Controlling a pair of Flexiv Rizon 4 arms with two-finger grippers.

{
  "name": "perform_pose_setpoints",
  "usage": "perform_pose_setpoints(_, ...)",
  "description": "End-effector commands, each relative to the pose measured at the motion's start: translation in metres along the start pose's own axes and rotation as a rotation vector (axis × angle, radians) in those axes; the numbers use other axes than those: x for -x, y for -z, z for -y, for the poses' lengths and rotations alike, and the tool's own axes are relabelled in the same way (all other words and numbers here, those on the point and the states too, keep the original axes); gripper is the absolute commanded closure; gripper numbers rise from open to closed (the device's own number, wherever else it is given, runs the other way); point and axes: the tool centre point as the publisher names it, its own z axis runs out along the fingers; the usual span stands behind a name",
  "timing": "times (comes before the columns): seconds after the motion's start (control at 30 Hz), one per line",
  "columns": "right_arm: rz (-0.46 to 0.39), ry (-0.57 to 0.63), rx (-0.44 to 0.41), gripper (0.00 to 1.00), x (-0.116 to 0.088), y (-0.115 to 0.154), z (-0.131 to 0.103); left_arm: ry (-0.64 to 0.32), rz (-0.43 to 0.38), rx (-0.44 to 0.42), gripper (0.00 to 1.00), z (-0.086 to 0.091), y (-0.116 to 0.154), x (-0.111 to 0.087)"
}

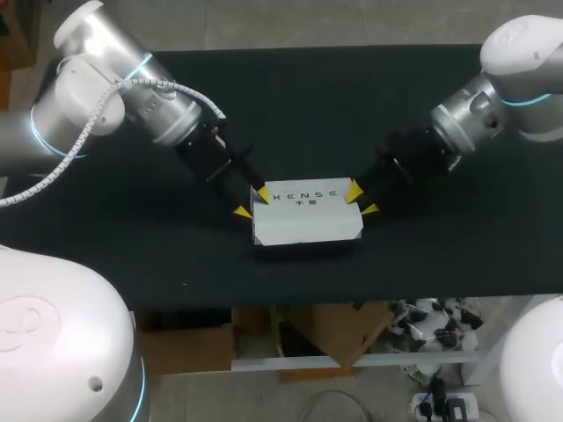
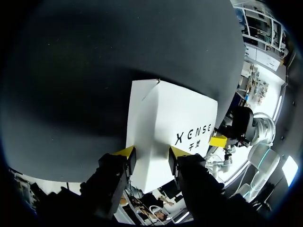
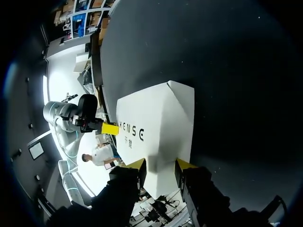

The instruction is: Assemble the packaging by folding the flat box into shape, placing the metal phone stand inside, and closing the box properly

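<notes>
Presently: white cardboard box (image 1: 308, 215), folded up into a block with its printed top panel facing up, is up off the black counter (image 1: 132, 220) between my two grippers, about mid-counter, long side running 9 to 3 o'clock in the head view. No flap stands open in any view.

Left arm (image 1: 114, 97) comes in from 10 o'clock. My left fingers (image 1: 252, 202) sit at the box's 9 o'clock end. The yellow tips are spread apart: one is at the far corner of that end, by the top edge, and the other is just beside the end face, lower down. From the left wrist, the box (image 2: 165, 123) runs out ahead of my left fingers (image 2: 151, 152), and its near end fills the gap between the tips. The fingers are parted. I cannot tell whether the tips are pressing on the cardboard.

Right arm (image 1: 501, 88) comes in from 2 o'clock. My right fingers (image 1: 361, 200) mirror this at the box's 3 o'clock end: tips apart, one at the far top corner, one at the end face. From the right wrist, the box (image 3: 156, 123) lies ahead of my right fingers (image 3: 161, 164), its end between the parted tips. That end is clamped.

Each wrist view catches one yellow tip of the other arm at the box's far end.
</notes>
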Motion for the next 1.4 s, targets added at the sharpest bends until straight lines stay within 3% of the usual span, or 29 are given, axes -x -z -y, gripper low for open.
perform_pose_setpoints(0.03,0.011,0.004,0.007,0.58,-0.005,-0.013,0.001,-0.004,0.001,-0.033,0.55,-0.007,-0.009,-0.002)
perform_pose_setpoints(0.9,0.039,0.006,0.019,0.59,-0.002,-0.017,0.009,-0.052,0.012,-0.071,0.54,-0.012,-0.011,0.007)
perform_pose_setpoints(1.4,0.023,-0.01,0.007,0.6,-0.004,-0.013,0.011,-0.019,0.026,-0.013,0.55,-0.012,-0.007,0.003)
